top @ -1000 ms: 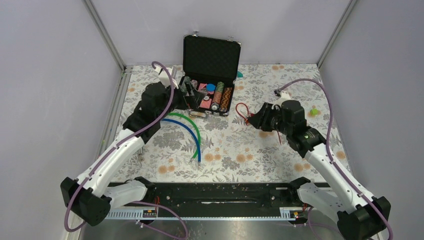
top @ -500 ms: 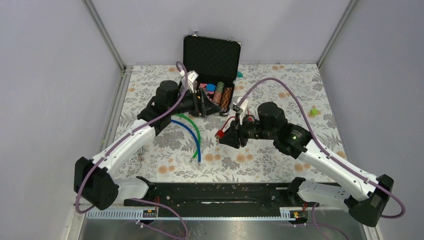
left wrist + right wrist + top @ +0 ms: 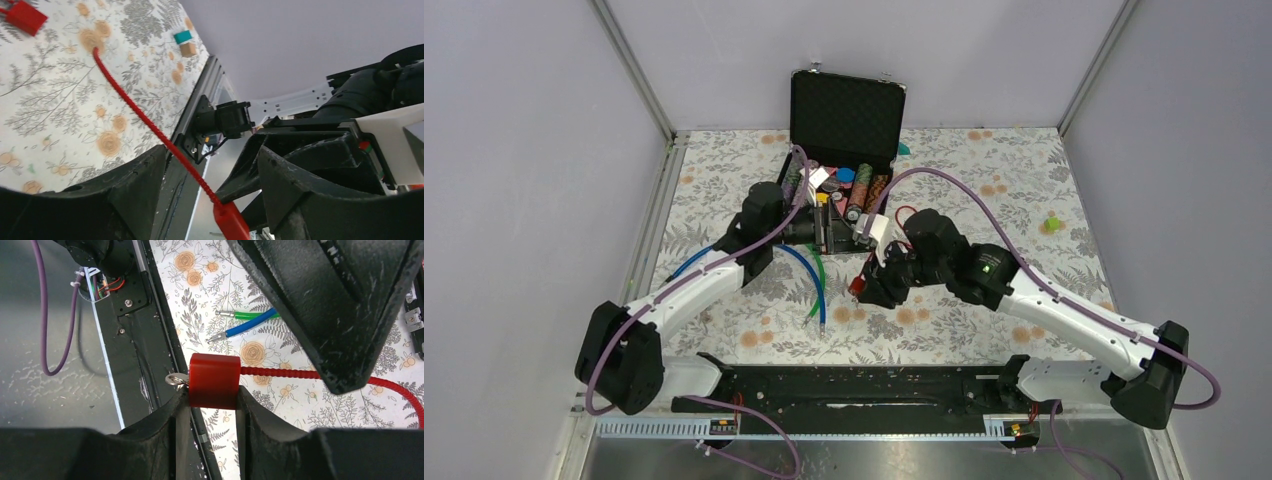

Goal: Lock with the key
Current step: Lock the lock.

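Note:
A red cable lock is lifted above the mat. My right gripper [image 3: 867,287] [image 3: 214,400] is shut on its red lock body [image 3: 214,381] [image 3: 857,287]. A silver key ring [image 3: 175,379] sticks out of the body's left end. The ribbed red cable [image 3: 280,372] [image 3: 905,214] runs from the body back towards the case. My left gripper [image 3: 828,233] [image 3: 210,195] is open. In the left wrist view the cable [image 3: 145,117] and lock body [image 3: 233,225] hang between its spread fingers [image 3: 135,190] without touching them. A second red piece [image 3: 22,15] lies on the mat.
An open black case [image 3: 844,105] with poker chips stands at the back centre. A blue cable [image 3: 809,268] and a green cable [image 3: 816,262] lie on the floral mat left of centre. A teal block and a wooden block [image 3: 185,42] lie far off. A black rail [image 3: 864,385] runs along the near edge.
My right arm has swung left and nearer with the lock body in its grip. My left gripper has moved right and down from the case front towards the lock.

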You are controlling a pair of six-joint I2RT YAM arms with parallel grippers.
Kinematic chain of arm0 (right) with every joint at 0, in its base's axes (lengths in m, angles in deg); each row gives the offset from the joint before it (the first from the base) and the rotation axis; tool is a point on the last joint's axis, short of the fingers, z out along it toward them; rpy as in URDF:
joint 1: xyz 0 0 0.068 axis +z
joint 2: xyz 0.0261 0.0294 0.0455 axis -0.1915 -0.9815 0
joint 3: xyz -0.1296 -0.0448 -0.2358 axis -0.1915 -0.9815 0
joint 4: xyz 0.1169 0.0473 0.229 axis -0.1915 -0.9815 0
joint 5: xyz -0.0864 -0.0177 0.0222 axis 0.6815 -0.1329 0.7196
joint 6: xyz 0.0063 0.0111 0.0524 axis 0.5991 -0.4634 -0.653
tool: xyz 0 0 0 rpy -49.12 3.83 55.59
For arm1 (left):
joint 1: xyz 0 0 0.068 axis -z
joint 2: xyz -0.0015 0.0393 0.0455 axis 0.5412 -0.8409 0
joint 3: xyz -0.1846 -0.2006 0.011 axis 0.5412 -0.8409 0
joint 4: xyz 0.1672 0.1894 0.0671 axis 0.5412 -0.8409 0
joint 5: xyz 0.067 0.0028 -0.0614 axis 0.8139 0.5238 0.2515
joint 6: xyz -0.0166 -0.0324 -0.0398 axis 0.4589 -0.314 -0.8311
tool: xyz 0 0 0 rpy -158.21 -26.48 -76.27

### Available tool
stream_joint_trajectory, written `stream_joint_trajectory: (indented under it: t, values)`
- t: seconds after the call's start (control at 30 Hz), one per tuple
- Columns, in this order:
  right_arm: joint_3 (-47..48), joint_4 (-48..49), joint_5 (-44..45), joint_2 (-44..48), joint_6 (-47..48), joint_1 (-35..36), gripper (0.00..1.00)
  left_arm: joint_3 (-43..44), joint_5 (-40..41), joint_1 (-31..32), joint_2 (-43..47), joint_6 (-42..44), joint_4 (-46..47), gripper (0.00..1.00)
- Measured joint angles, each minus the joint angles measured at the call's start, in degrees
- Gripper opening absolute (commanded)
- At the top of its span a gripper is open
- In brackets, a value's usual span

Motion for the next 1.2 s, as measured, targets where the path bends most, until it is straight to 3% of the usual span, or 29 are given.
stream_joint_trajectory:
  t: [0.17,0.43,0.63,0.83,0.97,1.07,1.1,1.13,1.2]
  values:
    - [2.3,-1.9,1.0,-1.8,2.2,1.0,0.07,-1.2,-2.4,1.0,-1.6,-2.8,5.0,0.64]
    - [5.0,-4.9,1.2,-3.2,4.7,3.3,0.07,-1.1,-2.8,2.0,-6.3,-3.0,5.5,0.54]
    - [5.5,-5.6,2.2,-3.8,6.1,3.9,0.06,-1.0,-2.7,2.2,-7.0,-0.8,2.9,0.33]
    - [5.5,-6.7,3.1,-4.6,6.6,4.2,0.06,-0.5,-3.2,2.4,-7.1,-0.8,2.4,0.00]
    - [5.5,-7.1,4.0,-4.8,6.7,4.3,0.09,0.5,-3.7,2.6,-7.0,-0.9,3.3,0.00]
    - [5.5,-7.0,4.8,-4.8,6.5,4.3,0.25,0.6,-3.6,2.6,-7.0,-0.9,4.3,0.00]
    - [5.5,-7.0,5.1,-4.7,6.4,4.3,0.36,0.6,-3.4,2.6,-6.9,-0.8,4.7,0.00]
    - [5.5,-7.0,5.5,-4.6,6.1,4.3,0.54,0.6,-2.9,2.6,-6.6,-0.6,4.9,0.00]
    - [5.5,-6.7,6.6,-3.9,5.2,4.4,0.74,0.6,-1.6,2.6,-5.3,0.1,5.2,0.00]
